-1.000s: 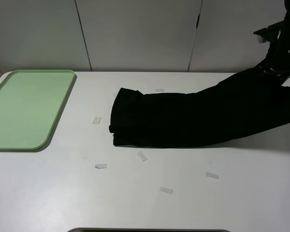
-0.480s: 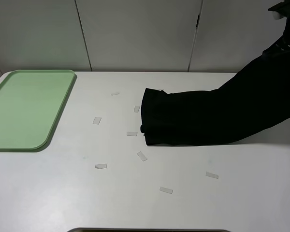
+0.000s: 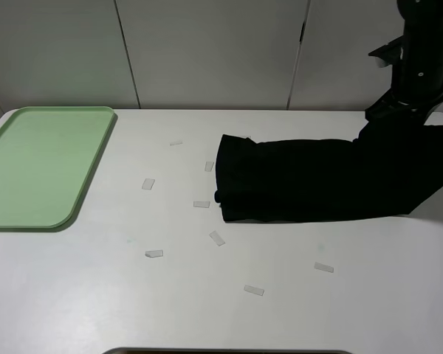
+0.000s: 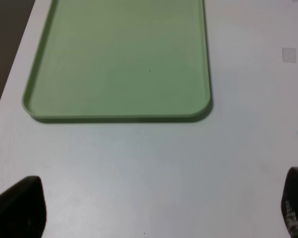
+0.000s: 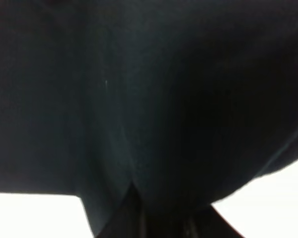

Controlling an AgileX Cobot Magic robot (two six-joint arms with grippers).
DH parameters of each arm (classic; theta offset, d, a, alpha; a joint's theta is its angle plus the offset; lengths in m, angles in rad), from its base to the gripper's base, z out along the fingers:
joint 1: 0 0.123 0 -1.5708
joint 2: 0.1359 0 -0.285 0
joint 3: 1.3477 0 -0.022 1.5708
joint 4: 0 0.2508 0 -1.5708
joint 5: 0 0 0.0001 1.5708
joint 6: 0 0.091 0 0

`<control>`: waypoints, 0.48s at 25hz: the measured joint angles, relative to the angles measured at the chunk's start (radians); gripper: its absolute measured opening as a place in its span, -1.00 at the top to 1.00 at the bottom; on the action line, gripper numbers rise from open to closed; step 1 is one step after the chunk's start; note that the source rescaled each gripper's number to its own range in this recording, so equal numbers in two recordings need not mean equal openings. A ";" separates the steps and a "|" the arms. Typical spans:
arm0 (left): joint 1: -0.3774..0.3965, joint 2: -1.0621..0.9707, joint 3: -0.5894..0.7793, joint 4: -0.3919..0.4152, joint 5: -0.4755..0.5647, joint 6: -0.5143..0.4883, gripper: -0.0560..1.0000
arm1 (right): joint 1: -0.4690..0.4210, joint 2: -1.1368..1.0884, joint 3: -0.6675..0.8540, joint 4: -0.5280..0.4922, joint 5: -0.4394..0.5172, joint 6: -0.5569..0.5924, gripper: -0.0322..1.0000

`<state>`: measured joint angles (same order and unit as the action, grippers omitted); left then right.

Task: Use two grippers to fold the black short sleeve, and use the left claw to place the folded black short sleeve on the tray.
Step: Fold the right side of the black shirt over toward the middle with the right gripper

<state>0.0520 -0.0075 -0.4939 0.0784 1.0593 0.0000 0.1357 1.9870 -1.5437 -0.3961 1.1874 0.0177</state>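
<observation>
**A:** Where's the black short sleeve (image 3: 317,181)?

**B:** On the white table (image 3: 207,310), on the 3 o'clock side in the high view. It's folded into a long dark band. The bunched end lies near table centre. The other end lifts toward 2 o'clock, up to the right arm (image 3: 419,63).

**A:** Right gripper (image 5: 161,220)?

**B:** Pinched tight on the shirt. Its wrist view is nearly all black cloth, gathered into a crease where the fingers meet. In the high view the claw itself is buried in the fabric.

**A:** Tray?

**B:** The light-green tray (image 3: 48,166) lies flat on the table at 9 o'clock, with one long side near the table's edge. The shirt is well apart from it.

**A:** Left claw (image 4: 154,210)?

**B:** Spread wide. Only table surface shows between its fingertips (image 4: 15,208). It sits over the table near one short edge of the tray, apart from the rim. It's outside the high view.

**A:** Other items?

**B:** Small pale strips (image 3: 217,237) are scattered on the table from centre toward 6 o'clock. A few lie just beside the shirt's bunched end. Grey wall panels (image 3: 207,51) run along 12 o'clock.
</observation>
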 joint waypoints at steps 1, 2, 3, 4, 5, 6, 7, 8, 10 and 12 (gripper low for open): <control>0.000 0.000 0.000 0.000 0.000 0.000 -0.88 | 0.018 0.006 0.000 0.000 0.000 0.013 0.82; 0.000 0.000 0.000 0.000 0.000 0.000 -0.88 | 0.033 0.013 0.000 0.000 0.000 0.029 0.82; 0.000 0.000 0.000 0.000 0.000 0.000 -0.88 | 0.048 0.020 0.000 0.000 0.000 0.040 0.82; 0.000 0.000 0.000 0.000 0.000 0.000 -0.88 | 0.062 0.028 0.000 0.000 0.001 0.056 0.82; 0.000 0.000 0.000 0.000 0.000 0.000 -0.88 | 0.072 0.035 0.000 0.000 0.001 0.073 0.82; 0.000 0.000 0.000 0.000 0.000 0.000 -0.88 | 0.085 0.042 0.000 0.000 0.003 0.086 0.82; 0.000 0.000 0.000 0.000 0.000 0.000 -0.88 | 0.096 0.047 0.000 -0.001 0.004 0.103 0.82; 0.000 0.000 0.000 0.000 0.000 0.000 -0.88 | 0.108 0.052 0.000 -0.001 0.004 0.114 0.82; 0.000 0.000 0.000 0.000 0.000 0.000 -0.88 | 0.128 0.053 0.000 -0.001 0.004 0.126 0.82; 0.000 0.000 0.000 0.000 0.000 0.000 -0.88 | 0.148 0.054 0.000 -0.001 0.004 0.131 0.82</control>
<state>0.0520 -0.0075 -0.4939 0.0784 1.0593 0.0000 0.2833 2.0409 -1.5437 -0.3972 1.1912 0.1490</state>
